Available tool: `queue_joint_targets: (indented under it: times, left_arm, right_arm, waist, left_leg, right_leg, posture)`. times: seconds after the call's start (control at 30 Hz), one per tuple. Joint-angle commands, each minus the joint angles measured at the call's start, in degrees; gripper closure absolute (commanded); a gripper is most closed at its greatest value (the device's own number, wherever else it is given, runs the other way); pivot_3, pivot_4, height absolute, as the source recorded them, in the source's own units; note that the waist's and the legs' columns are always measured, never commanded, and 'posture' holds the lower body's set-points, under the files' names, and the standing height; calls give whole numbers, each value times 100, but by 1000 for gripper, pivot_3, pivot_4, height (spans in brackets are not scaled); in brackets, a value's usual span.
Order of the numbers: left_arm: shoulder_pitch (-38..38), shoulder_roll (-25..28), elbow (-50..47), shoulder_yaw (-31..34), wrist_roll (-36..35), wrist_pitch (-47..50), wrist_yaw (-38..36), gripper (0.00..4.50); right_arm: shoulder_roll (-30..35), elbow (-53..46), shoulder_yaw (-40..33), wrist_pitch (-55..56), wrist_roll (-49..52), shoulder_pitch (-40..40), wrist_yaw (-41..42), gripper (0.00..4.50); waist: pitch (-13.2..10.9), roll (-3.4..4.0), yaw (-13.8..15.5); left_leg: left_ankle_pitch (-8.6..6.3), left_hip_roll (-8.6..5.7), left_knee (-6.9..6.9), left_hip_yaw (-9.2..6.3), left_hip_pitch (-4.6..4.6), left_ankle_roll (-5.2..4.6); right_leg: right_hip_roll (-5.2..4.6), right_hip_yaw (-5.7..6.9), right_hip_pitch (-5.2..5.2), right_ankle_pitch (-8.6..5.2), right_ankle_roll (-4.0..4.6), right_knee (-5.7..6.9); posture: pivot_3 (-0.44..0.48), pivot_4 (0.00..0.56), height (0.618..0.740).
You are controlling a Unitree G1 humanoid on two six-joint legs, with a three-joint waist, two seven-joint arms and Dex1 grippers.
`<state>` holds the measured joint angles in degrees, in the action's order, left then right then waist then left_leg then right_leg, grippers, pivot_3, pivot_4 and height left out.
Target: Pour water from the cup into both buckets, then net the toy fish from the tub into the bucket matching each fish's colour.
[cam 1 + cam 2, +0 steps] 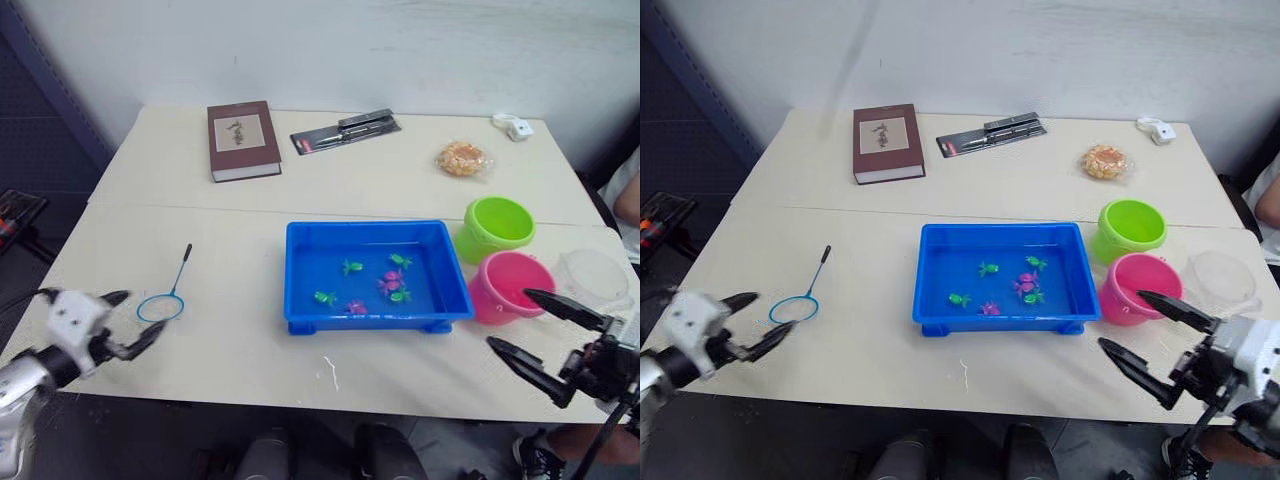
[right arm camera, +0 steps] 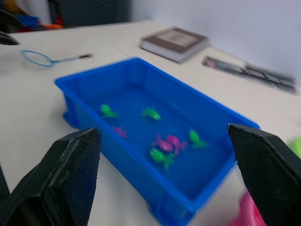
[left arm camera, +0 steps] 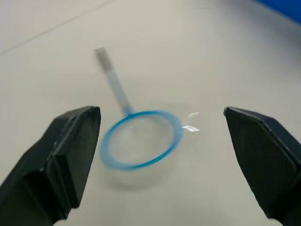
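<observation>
- Our left gripper (image 1: pixel 125 325), spread wide, hovers by the net (image 1: pixel 160 306) lying flat on the table (image 1: pixel 230 340); a grab may skid it.
- Our right gripper (image 1: pixel 535 335), also wide, sits near the pink bucket (image 1: pixel 508 287); reaching for the cup (image 1: pixel 597 278) risks tipping it.

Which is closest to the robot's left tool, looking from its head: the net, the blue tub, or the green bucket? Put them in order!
Starting from the left tool:
1. The net, lying on the table right beside it.
2. The blue tub, in the middle of the table.
3. The green bucket, far over on the robot's right, behind the pink bucket.
</observation>
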<state>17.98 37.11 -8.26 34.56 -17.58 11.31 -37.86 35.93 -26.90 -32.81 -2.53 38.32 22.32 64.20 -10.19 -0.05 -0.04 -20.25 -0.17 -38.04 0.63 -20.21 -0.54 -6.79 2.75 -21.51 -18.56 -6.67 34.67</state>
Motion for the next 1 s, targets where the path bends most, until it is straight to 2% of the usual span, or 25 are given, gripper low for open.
queue_joint_targets:
  times: [0.03,0.1,0.23,0.37,0.53,0.67,0.77,0.87,1.0]
  left_arm:
    - [412,-239,-184,646,-1,226,542,0]
    - [598,-354,-283,782,-71,636,779,0]
    - [833,-350,-715,710,-344,1303,694,0]
    - [133,-171,-1306,323,-532,2640,1277,0]
    - [-1133,92,-1475,-209,-529,4033,1927,0]
    - [-2449,463,-635,-1217,-154,4802,2156,0]
    - [-3265,629,296,-2143,264,4552,2011,0]
    - [-3825,448,1114,-2390,380,4334,1994,0]
    - [-4604,177,2704,-2684,557,4080,1929,0]
  right_arm:
    - [113,67,258,371,92,-171,583,46]
    - [113,136,445,524,45,-332,749,46]
    - [55,431,665,835,-75,-639,886,46]
    - [91,698,755,1073,-158,-735,1037,46]
    - [89,726,852,1065,-143,-613,1067,46]
    - [22,804,1028,1156,-290,-755,902,46]
    - [-8,740,1202,1155,-419,-877,738,46]
    - [25,701,1299,1209,-548,-986,597,46]
    - [34,507,1460,1029,-637,-1238,187,46]
  waist:
    - [0,0,-1]
    - [0,-2,10]
    - [1,-6,25]
    - [2,-6,137]
    - [4,-2,132]
    - [4,-3,107]
    - [4,-2,102]
    - [3,-3,80]
    - [2,-6,82]
  left_leg:
    - [-2,1,1,0,-1,4]
    - [-3,3,1,-2,-4,5]
    - [-4,1,-5,-3,-4,5]
    - [-1,1,-6,-12,-1,9]
    - [4,0,-7,-13,-1,18]
    - [11,-1,-15,-7,-1,24]
    - [19,-8,-16,1,4,23]
    - [20,-8,-15,7,2,25]
    - [20,-9,-22,13,-2,24]
  right_leg:
    - [1,4,1,0,0,-8]
    - [2,12,2,0,1,-14]
    - [0,13,7,0,0,-13]
    - [-2,16,10,0,1,-4]
    - [5,20,6,0,2,9]
    - [19,20,5,1,2,38]
    - [25,25,1,1,1,48]
    - [32,30,-7,1,0,61]
    - [39,65,-11,1,0,64]
  posture:
    - [0,150,738]
    - [0,150,738]
    - [0,150,738]
    - [0,150,738]
    - [0,150,738]
    - [0,150,738]
    - [0,150,738]
    - [0,150,738]
    - [0,150,738]
